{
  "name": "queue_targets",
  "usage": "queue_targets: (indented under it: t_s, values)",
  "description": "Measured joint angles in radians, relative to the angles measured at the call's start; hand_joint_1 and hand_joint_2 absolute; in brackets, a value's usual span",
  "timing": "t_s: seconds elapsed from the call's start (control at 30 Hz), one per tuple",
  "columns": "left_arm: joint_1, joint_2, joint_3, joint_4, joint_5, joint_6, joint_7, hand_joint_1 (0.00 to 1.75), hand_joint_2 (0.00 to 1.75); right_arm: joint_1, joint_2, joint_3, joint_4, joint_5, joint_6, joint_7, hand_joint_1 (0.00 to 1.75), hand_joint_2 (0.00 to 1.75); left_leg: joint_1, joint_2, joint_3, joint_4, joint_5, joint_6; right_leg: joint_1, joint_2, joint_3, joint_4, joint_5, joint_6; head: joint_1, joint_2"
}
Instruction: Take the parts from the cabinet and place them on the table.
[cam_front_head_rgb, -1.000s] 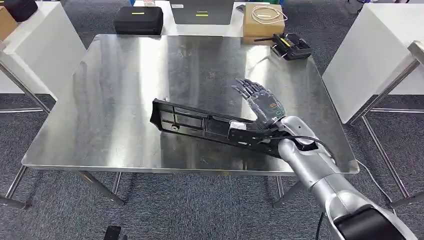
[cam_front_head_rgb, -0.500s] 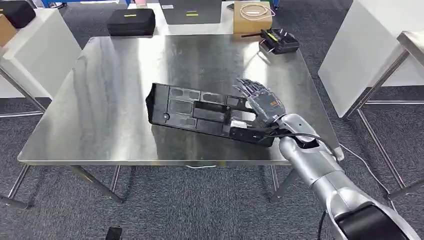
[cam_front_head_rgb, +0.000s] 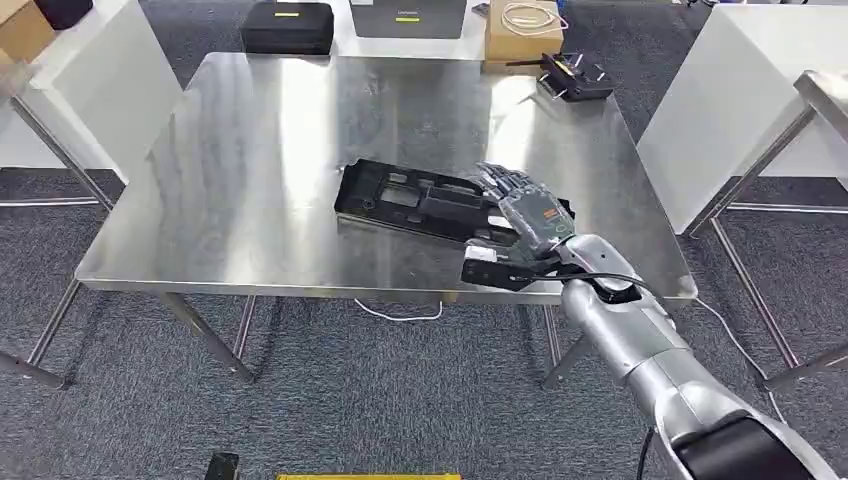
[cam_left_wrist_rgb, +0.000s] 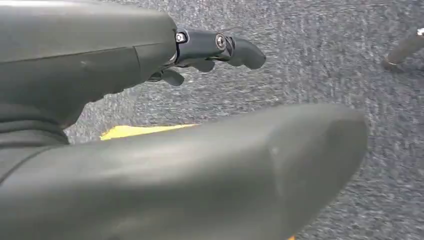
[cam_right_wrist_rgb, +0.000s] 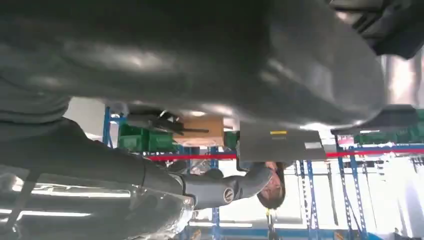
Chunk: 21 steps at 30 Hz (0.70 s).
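Note:
A long black plastic part (cam_front_head_rgb: 410, 200) lies at a slant over the near right of the steel table (cam_front_head_rgb: 260, 150), its near end short of the front edge. My right hand (cam_front_head_rgb: 527, 215) is open over that end, fingers stretched flat along the top of the part. Whether the far end touches the tabletop I cannot tell. In the right wrist view the hand's thick grey thumb (cam_right_wrist_rgb: 200, 60) is close to the lens. My left hand (cam_left_wrist_rgb: 220, 45) hangs over grey carpet, its fingers loosely bent and holding nothing.
At the table's far edge stand a black case (cam_front_head_rgb: 288, 25), a cardboard box (cam_front_head_rgb: 524, 28) with a white cable, and a black device (cam_front_head_rgb: 572, 78). White tables flank it left (cam_front_head_rgb: 90, 90) and right (cam_front_head_rgb: 740, 90). A person (cam_right_wrist_rgb: 272, 185) is in the right wrist view.
The camera has shifted, so the whole scene moved. My right hand has turned the part from on edge to flat and carried it further over the table.

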Motion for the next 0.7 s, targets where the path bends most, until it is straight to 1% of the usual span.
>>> queue_targets:
  t_s: [0.03, 0.07, 0.1, 0.13, 0.17, 0.2, 0.23, 0.27, 0.3, 0.33, 0.37, 0.4, 0.43, 0.47, 0.5, 0.53, 0.57, 0.6, 0.63, 0.67, 0.7]
  values:
    - [0.000, 0.000, 0.000, 0.000, 0.000, 0.000, -0.002, 0.00, 0.00, 0.003, -0.001, 0.000, 0.001, 0.000, 0.000, 0.003, 0.00, 0.00, -0.002, 0.000, -0.013, 0.000, 0.011, 0.000, 0.000, 0.000, 0.002, 0.035, -0.004, 0.007, 0.000, 0.000]
    - [0.000, 0.000, 0.000, 0.000, 0.000, 0.000, -0.002, 0.00, 0.00, 0.003, -0.002, 0.000, 0.004, 0.002, 0.000, 0.007, 0.00, 0.00, -0.004, 0.000, -0.027, 0.001, 0.022, 0.000, 0.001, 0.000, 0.026, 0.026, 0.009, 0.016, 0.000, 0.000]
    - [0.000, -0.001, 0.000, 0.000, 0.000, 0.000, -0.003, 0.00, 0.00, 0.003, -0.002, 0.000, 0.005, 0.003, 0.000, 0.007, 0.00, 0.00, -0.007, 0.000, -0.039, 0.001, 0.032, -0.001, 0.003, 0.000, 0.069, -0.020, 0.032, 0.023, 0.002, 0.000]
    - [0.000, -0.002, 0.000, 0.000, 0.000, 0.000, -0.004, 0.00, 0.00, 0.002, -0.002, 0.000, 0.005, 0.003, 0.000, 0.007, 0.00, 0.00, -0.009, 0.000, -0.050, 0.001, 0.041, -0.002, 0.006, 0.000, 0.128, -0.098, 0.052, 0.025, 0.000, 0.000]
    - [0.000, -0.002, 0.000, 0.000, 0.000, 0.000, -0.005, 0.00, 0.00, 0.000, -0.001, 0.000, 0.005, 0.003, -0.001, 0.007, 0.00, 0.00, -0.012, -0.001, -0.059, 0.001, 0.052, -0.004, 0.007, 0.000, 0.203, -0.201, 0.059, 0.017, 0.001, 0.000]
    - [0.000, -0.003, 0.000, 0.000, 0.000, 0.000, -0.005, 0.00, 0.00, -0.003, -0.001, -0.001, 0.005, 0.005, -0.001, 0.008, 0.00, 0.00, -0.016, -0.001, -0.066, 0.003, 0.060, -0.009, 0.014, -0.001, 0.266, -0.289, 0.031, 0.003, 0.000, 0.000]
    - [0.000, -0.003, 0.000, 0.000, 0.000, 0.000, -0.006, 0.00, 0.00, -0.003, 0.000, -0.001, 0.005, 0.006, -0.002, 0.008, 0.00, 0.00, -0.017, 0.000, -0.069, 0.002, 0.070, -0.015, 0.022, -0.003, 0.274, -0.308, 0.033, 0.000, -0.003, 0.000]
    - [0.000, -0.003, 0.000, 0.000, 0.000, 0.000, -0.008, 0.00, 0.00, -0.004, 0.000, -0.001, 0.005, 0.007, -0.003, 0.011, 0.00, 0.00, -0.017, 0.000, -0.068, 0.001, 0.079, -0.020, 0.022, -0.002, 0.259, -0.312, 0.040, 0.000, -0.003, 0.000]
    - [0.000, -0.003, 0.000, 0.000, 0.000, 0.000, -0.008, 0.00, 0.00, -0.004, 0.000, -0.001, 0.005, 0.007, -0.004, 0.013, 0.00, 0.00, -0.014, 0.000, -0.069, 0.000, 0.085, -0.024, 0.024, -0.002, 0.256, -0.309, 0.044, -0.005, -0.005, 0.000]
    - [0.001, -0.003, 0.000, 0.000, 0.000, 0.000, -0.008, 0.00, 0.00, -0.003, -0.001, -0.001, 0.006, 0.009, -0.005, 0.016, 0.00, 0.00, -0.016, -0.002, -0.074, -0.004, 0.094, -0.033, 0.016, -0.003, 0.249, -0.314, 0.054, -0.016, -0.005, 0.000]
    - [0.001, -0.001, 0.000, 0.000, 0.000, 0.000, -0.008, 0.00, 0.00, -0.005, -0.001, -0.001, 0.007, 0.010, -0.005, 0.018, 0.00, 0.00, -0.008, -0.004, -0.082, 0.006, 0.079, -0.040, -0.004, -0.006, 0.248, -0.317, 0.068, -0.025, -0.004, 0.000]
    - [0.002, -0.002, 0.000, 0.000, 0.000, 0.000, -0.008, 0.00, 0.00, -0.008, 0.002, -0.001, 0.007, 0.010, -0.005, 0.022, 0.00, 0.00, -0.006, -0.006, -0.101, 0.034, 0.028, -0.046, -0.003, -0.008, 0.239, -0.317, 0.080, -0.038, -0.007, 0.000]
    - [0.002, -0.002, 0.000, 0.000, 0.000, 0.000, -0.008, 0.00, 0.00, -0.009, 0.004, -0.001, 0.007, 0.010, -0.006, 0.022, 0.00, 0.00, -0.001, -0.007, -0.121, 0.092, -0.035, -0.052, -0.003, -0.009, 0.226, -0.317, 0.092, -0.045, -0.012, 0.000]
    - [0.002, -0.002, 0.000, 0.000, 0.000, 0.000, -0.008, 0.00, 0.00, -0.010, 0.005, -0.001, 0.007, 0.010, -0.006, 0.022, 0.00, 0.00, 0.004, -0.007, -0.146, 0.176, -0.096, -0.060, -0.003, -0.008, 0.209, -0.317, 0.106, -0.044, -0.011, 0.000]
    - [0.002, -0.002, 0.000, 0.000, 0.000, 0.000, -0.008, 0.00, 0.00, -0.009, 0.006, -0.001, 0.007, 0.011, -0.006, 0.023, 0.00, 0.00, 0.010, -0.007, -0.165, 0.253, -0.132, -0.067, -0.003, -0.008, 0.193, -0.316, 0.118, -0.042, -0.012, 0.000]
    - [0.002, -0.002, 0.000, 0.000, 0.000, 0.000, -0.008, 0.00, 0.00, -0.006, 0.006, -0.001, 0.009, 0.011, -0.006, 0.025, 0.00, 0.00, 0.016, -0.006, -0.172, 0.304, -0.135, -0.073, -0.004, -0.008, 0.178, -0.315, 0.129, -0.038, -0.012, 0.000]
    - [0.002, -0.001, 0.000, 0.000, 0.000, 0.000, -0.008, 0.00, 0.00, -0.004, 0.006, -0.001, 0.010, 0.014, -0.007, 0.025, 0.00, 0.00, 0.024, -0.006, -0.160, 0.319, -0.111, -0.080, -0.007, -0.008, 0.162, -0.314, 0.140, -0.032, -0.011, 0.000]
    - [0.002, 0.000, 0.000, 0.000, 0.000, 0.000, -0.008, 0.00, 0.00, -0.003, 0.006, -0.001, 0.012, 0.017, -0.007, 0.026, 0.00, 0.00, 0.031, -0.006, -0.130, 0.297, -0.075, -0.086, -0.012, -0.008, 0.147, -0.312, 0.150, -0.024, -0.012, 0.000]
    - [0.002, 0.000, 0.000, 0.000, -0.001, 0.000, -0.008, 0.00, 0.00, -0.002, 0.006, -0.001, 0.014, 0.018, -0.008, 0.028, 0.00, 0.00, 0.036, -0.006, -0.081, 0.242, -0.041, -0.092, -0.017, -0.008, 0.133, -0.309, 0.159, -0.017, -0.012, 0.000]
    - [0.001, 0.000, 0.000, 0.000, -0.002, 0.000, -0.008, 0.00, 0.00, -0.003, 0.006, -0.002, 0.014, 0.018, -0.009, 0.030, 0.00, 0.00, 0.043, -0.005, -0.013, 0.157, -0.029, -0.100, -0.022, -0.008, 0.120, -0.302, 0.166, -0.007, -0.013, 0.000]
    - [-0.001, -0.002, 0.000, 0.000, -0.002, 0.000, -0.008, 0.00, 0.00, -0.005, 0.006, -0.005, 0.013, 0.021, -0.011, 0.032, 0.00, 0.00, 0.047, -0.008, 0.050, 0.064, -0.076, -0.109, -0.017, -0.008, 0.110, -0.294, 0.172, 0.002, -0.014, 0.000]
